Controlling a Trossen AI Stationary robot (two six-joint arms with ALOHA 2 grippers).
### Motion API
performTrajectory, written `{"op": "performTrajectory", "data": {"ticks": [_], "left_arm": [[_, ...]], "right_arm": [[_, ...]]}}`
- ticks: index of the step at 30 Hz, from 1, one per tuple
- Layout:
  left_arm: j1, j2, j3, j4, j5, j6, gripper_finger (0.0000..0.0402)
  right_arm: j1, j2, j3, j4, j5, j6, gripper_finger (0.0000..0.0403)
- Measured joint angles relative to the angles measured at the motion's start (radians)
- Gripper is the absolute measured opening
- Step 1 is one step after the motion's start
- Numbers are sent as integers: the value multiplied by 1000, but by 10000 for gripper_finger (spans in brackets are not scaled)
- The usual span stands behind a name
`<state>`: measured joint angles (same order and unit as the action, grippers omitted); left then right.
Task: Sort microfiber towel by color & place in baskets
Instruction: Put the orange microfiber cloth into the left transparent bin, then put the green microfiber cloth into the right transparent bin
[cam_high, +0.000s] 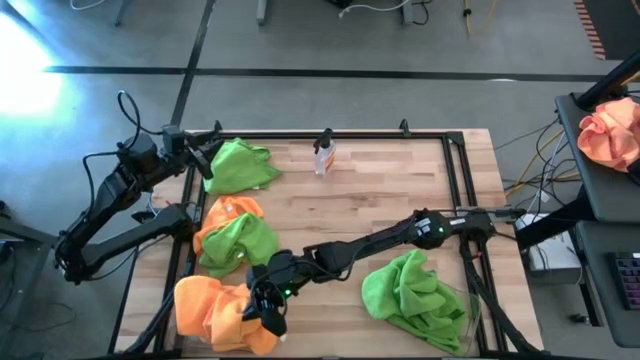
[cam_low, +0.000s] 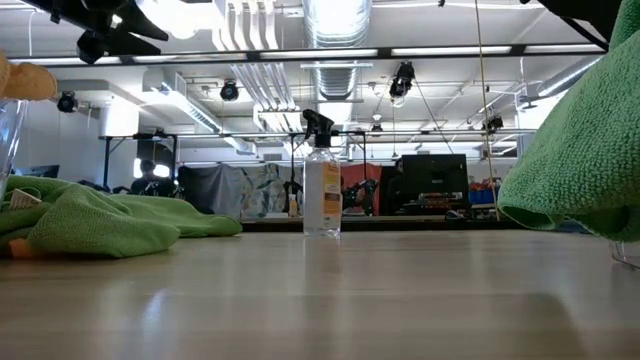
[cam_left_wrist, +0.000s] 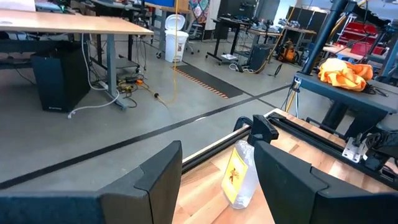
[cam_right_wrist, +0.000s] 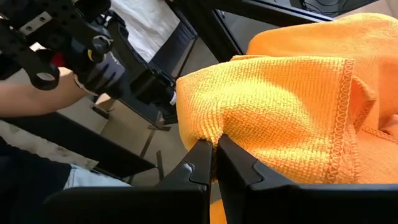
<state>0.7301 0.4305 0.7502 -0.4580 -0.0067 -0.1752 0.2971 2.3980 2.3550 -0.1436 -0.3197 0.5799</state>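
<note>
My right gripper (cam_high: 268, 312) reaches across to the near-left corner and is shut on an orange microfiber towel (cam_right_wrist: 280, 106), part of an orange heap (cam_high: 212, 312). A see-through basket wall (cam_low: 8, 130) shows at that side in the low view. One green towel (cam_high: 240, 242) lies on another orange towel (cam_high: 225, 212). A second green towel (cam_high: 240, 165) lies at the far left. A third (cam_high: 415, 295) hangs over the rim of the near-right basket (cam_high: 470, 305). My left gripper (cam_left_wrist: 217, 180) waits open at the far-left corner, holding nothing. My right gripper pinches a bunched fold of the orange towel (cam_right_wrist: 205, 127) between its two fingertips. The fingers come nearly level from the table's right side. The cloth bulges past the fingertips, slack. I cannot tell whether it hangs clear of the heap below.
A small clear spray bottle (cam_high: 323, 155) stands near the middle of the far edge. A black frame rail (cam_high: 330, 135) runs around the table. A peach-orange cloth bundle (cam_high: 610, 130) lies on a side table at the right. A person's forearm (cam_right_wrist: 31, 99) shows beyond the table's near edge.
</note>
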Motion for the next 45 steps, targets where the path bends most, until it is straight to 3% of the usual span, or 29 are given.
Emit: {"op": "performTrajectory", "data": {"ticks": [15, 29, 39, 45], "left_arm": [[0, -1, 0, -3, 104, -22, 185], [0, -1, 0, -96, 120, -9, 185], [0, -8, 13, -37, 590, 163, 185], [0, -8, 62, -21, 726, 272, 185]], "right_arm": [[-6, 0, 0, 0, -5, -12, 134], [-118, -61, 2, -164, 45, -29, 148], [-192, -76, 1, -429, 85, -207, 148], [-259, -140, 1, -548, 131, -339, 148]]}}
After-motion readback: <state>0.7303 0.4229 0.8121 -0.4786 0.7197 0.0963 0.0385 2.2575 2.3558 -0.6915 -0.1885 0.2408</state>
